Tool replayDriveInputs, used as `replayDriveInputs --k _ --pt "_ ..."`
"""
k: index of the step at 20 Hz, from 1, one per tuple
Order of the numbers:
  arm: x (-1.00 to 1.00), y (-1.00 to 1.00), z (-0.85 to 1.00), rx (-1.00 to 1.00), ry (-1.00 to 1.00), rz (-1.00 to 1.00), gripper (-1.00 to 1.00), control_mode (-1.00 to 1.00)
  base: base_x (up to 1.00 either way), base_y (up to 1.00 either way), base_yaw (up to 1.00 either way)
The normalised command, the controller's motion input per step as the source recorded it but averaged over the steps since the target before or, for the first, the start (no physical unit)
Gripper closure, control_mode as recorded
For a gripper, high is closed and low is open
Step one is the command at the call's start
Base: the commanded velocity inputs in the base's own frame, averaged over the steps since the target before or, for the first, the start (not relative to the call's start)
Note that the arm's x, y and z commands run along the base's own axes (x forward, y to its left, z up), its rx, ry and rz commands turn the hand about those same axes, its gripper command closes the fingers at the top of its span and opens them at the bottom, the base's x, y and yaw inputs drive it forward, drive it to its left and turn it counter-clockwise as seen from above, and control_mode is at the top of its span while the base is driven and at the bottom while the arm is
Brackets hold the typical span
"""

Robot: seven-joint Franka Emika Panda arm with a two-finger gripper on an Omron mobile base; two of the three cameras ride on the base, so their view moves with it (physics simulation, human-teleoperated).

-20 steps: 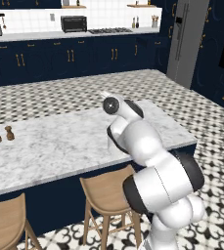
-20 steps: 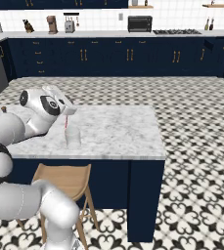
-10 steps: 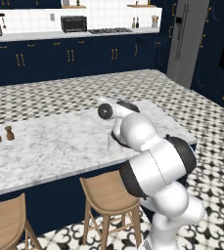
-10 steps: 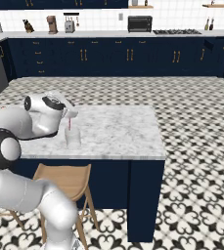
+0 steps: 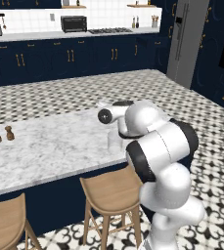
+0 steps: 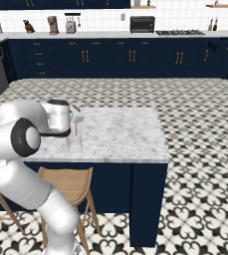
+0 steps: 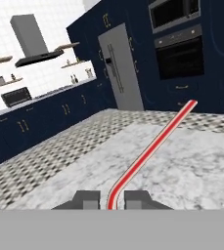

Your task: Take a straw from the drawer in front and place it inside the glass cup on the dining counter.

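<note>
My gripper (image 7: 111, 200) is shut on the straw (image 7: 152, 144), a thin red stick that runs out from between the two dark fingertips (image 7: 86, 199) over the marbled top. In the right base view the gripper (image 6: 78, 118) hangs over the near left part of the dining counter (image 6: 125, 134), right above the glass cup (image 6: 75, 143). The straw (image 6: 76, 128) points down at the cup's mouth; whether its end is inside I cannot tell. From the left, the glass cup (image 5: 114, 140) stands just below my hand, near the dining counter's (image 5: 50, 146) front edge.
Two small brown shakers (image 5: 1, 134) stand far to the left on the counter. Wooden stools (image 5: 111, 190) are tucked under its near edge. A back worktop with a toaster oven (image 6: 142, 24) and stove lines the far wall, with a tall fridge (image 5: 187, 41) at the right.
The hand has come down a little over the glass cup, carrying the straw with it, and the elbow has folded in closer. Cup and shakers have not moved.
</note>
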Motion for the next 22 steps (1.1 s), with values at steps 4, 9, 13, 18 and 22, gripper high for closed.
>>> replayDriveInputs --k 4,9,13,18,22 --pt "0.20 0.03 -0.28 -0.01 0.00 0.00 1.00 -1.00 0.00 0.00 0.00" --pt "0.06 0.12 -0.15 0.00 0.00 0.00 1.00 -1.00 0.00 0.00 0.00" --pt "0.00 0.31 -0.05 0.00 -0.02 0.00 1.00 -1.00 0.00 0.00 0.00" --pt "0.14 0.06 -0.11 0.00 -0.01 0.00 1.00 -1.00 0.00 0.00 0.00" --pt "0.12 0.00 -0.34 0.00 0.00 0.00 1.00 -1.00 0.00 0.00 0.00"
